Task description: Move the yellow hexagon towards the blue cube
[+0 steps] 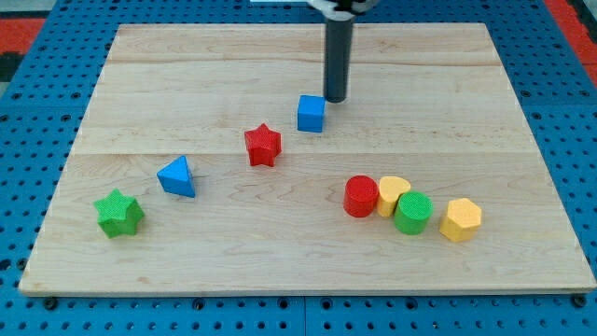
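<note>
The yellow hexagon [461, 219] lies at the lower right of the wooden board, just right of a green cylinder [412, 213]. The blue cube [311, 113] sits near the board's upper middle. My tip [335, 99] is just right of the blue cube and slightly above it in the view, very close to its upper right corner. The tip is far from the yellow hexagon, up and to its left.
A red cylinder [361, 196] and a yellow heart [392, 195] sit in a row with the green cylinder. A red star [263, 145] lies lower left of the blue cube. A blue triangle [177, 176] and a green star [118, 214] lie at lower left. The wooden board [187, 65] rests on blue pegboard.
</note>
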